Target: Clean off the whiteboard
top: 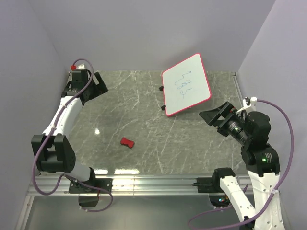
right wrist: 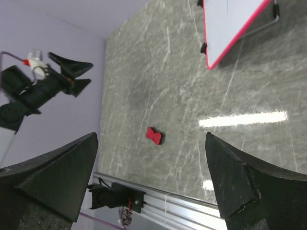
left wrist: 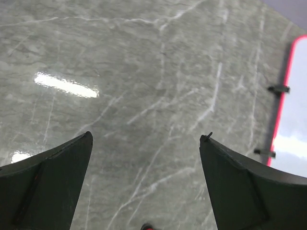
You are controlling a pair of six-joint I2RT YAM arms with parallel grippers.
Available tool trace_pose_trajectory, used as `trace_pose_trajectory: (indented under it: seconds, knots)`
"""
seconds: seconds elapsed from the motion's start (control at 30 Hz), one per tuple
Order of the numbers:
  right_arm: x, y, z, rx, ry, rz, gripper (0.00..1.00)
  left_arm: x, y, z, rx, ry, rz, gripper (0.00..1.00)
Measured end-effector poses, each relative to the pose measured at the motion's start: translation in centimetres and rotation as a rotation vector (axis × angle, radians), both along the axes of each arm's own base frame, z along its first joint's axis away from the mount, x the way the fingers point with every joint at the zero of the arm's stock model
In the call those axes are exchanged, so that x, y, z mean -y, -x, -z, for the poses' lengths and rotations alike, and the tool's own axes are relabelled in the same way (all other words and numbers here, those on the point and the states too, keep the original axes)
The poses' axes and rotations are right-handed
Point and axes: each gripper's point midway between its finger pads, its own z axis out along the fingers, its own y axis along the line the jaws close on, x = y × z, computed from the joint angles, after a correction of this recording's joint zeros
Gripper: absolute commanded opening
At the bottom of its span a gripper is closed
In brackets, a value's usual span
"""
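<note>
Hovering just beside the whiteboard (top: pixel 186 84), the released right pincer (top: pixel 212 111) is far nearer it than the released left pincer (top: pixel 101 81).

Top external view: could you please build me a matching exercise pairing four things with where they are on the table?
Things:
1. whiteboard
2. red eraser
3. left end effector
4. right end effector

Places or states:
A. open, at the far left corner of the table
B. lying left of the middle, toward the near edge
C. open, at the right side, nearer than the whiteboard
D. at the far right, bearing a blue-green scribble

Pairs: 1-D, 2-B, 3-A, 4-C.
</note>
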Motion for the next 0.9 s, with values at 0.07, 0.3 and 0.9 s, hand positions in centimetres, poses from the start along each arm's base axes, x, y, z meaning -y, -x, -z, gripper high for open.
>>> trace_pose_trajectory:
  seconds: [0.07, 0.3, 0.9]
  knots:
    - [0.0, -0.1, 0.8, -0.023, -0.002, 0.001, 1.0, 1.0, 0.6, -1.1, 0.012, -0.004, 0.049, 0.99]
    - [0.3, -0.2, 1.1, -0.031, 0.014, 0.017, 1.0, 7.8, 4.3, -0.9, -0.02, -0.048, 0.319, 0.99]
    - [0.0, 0.3, 2.0, -0.062, 0.04, -0.014, 0.97, 16.4, 15.0, 5.4, -0.313, -0.213, 0.795, 0.99]
